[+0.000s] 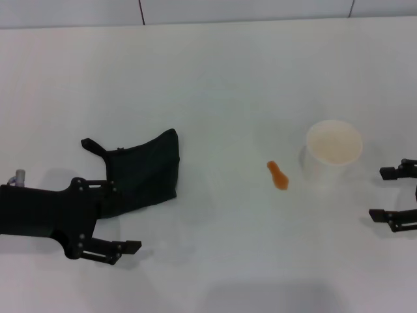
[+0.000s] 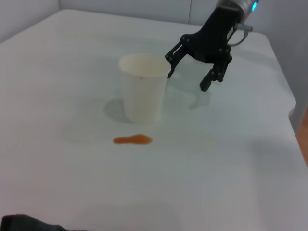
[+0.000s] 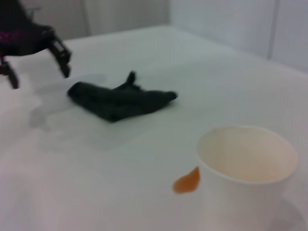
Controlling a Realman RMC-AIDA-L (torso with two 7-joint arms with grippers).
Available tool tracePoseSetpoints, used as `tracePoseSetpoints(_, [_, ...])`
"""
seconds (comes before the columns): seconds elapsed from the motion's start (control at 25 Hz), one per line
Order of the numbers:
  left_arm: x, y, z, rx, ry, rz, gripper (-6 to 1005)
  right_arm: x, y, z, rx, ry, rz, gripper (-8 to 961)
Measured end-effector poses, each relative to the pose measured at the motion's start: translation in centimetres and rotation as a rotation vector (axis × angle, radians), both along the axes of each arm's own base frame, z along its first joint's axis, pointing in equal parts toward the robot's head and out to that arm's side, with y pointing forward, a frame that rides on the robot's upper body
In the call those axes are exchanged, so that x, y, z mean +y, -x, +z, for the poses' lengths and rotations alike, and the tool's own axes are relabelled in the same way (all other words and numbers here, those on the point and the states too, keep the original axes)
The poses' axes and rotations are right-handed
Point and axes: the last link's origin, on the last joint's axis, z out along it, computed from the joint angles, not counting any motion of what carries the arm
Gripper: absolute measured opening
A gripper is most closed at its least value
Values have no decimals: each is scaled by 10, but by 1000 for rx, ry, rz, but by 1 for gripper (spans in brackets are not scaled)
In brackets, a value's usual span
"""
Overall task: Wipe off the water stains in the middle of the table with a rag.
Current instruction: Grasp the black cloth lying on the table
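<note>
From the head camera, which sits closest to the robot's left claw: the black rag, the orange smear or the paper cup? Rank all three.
Measured from the left gripper in the head view:
1. The rag, right beside it on the left side.
2. The orange smear, near the middle of the table.
3. The paper cup, farthest, on the right.

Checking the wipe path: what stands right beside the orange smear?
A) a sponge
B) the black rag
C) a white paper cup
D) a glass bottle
C: the white paper cup stands upright just beside the orange smear, while the rag lies apart, near the left pincer.
</note>
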Motion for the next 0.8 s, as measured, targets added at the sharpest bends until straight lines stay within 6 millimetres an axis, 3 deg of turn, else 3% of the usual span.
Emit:
tracePoseSetpoints(0.24, [3,-2,0,-2,-5,0,830,22,39,22,-57,214,-5,844])
tracePoseSetpoints(0.52, [10,-3,4,8,-43,43,828,34,87,31,-124,261,120,843])
tracePoseSetpoints(0.8, [28,1,13,59,-146,130,825,38,97,25,-133,285,147,843])
